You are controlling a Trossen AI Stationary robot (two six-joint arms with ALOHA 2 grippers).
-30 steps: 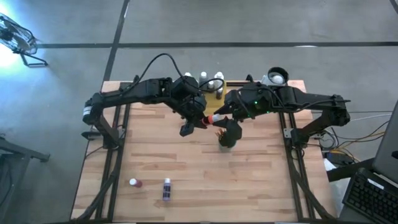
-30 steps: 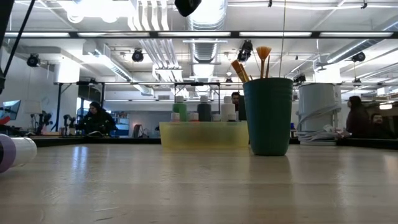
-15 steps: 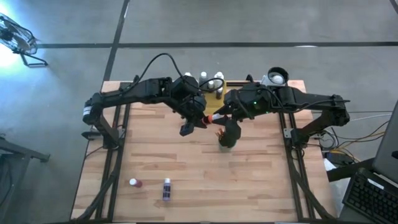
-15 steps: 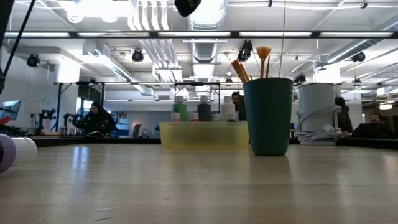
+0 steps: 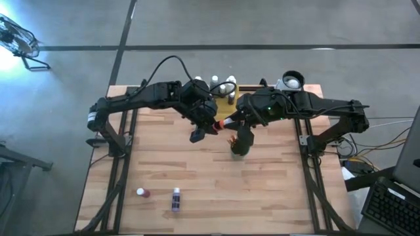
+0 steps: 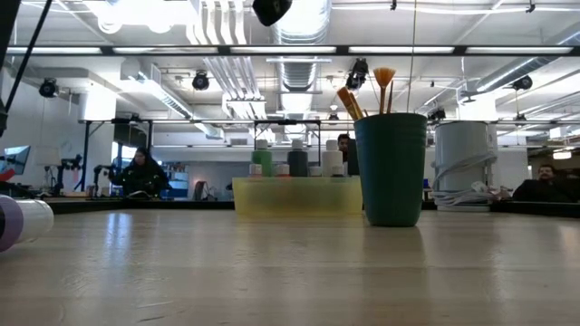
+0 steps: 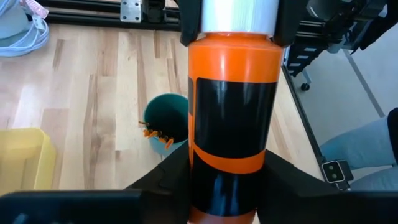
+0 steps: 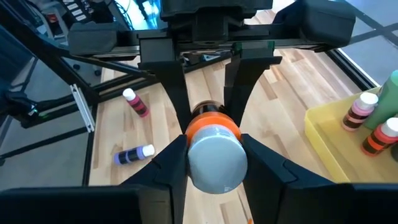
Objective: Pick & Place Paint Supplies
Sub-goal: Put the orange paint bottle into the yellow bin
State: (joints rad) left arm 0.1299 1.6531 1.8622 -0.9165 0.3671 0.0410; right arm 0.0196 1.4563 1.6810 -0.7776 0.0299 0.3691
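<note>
Lying loose near the front left of the wooden table (image 5: 164, 164): a red bottle (image 5: 142, 193) and, just beside it, a purple bottle (image 5: 176, 198), both white-capped and on their sides; showing again in the right wrist view as the same pair, well apart from both arms.

Reaching in from the left and hanging above the table's middle: the left gripper (image 5: 211, 126), clamping its fingers (image 7: 168, 180) on the body of an orange bottle (image 7: 231, 118) with a black label and a white cap.

Meeting it from the right over the same spot: the right gripper (image 5: 230, 122), pressing its fingers (image 8: 163, 169) against both sides of that bottle's white cap (image 8: 216, 160); holding the one bottle between the two arms, off the wood.

Standing upright just under the right gripper: a dark green cup (image 6: 391, 168) with orange-brown paintbrushes (image 6: 383, 89) poking out of it.

Sitting at the back edge, behind the grippers: a translucent yellow tray (image 6: 296, 196) holding several upright bottles (image 6: 297, 158), green, dark and pale among them.

Sitting in the room beyond the table: people at desks.
</note>
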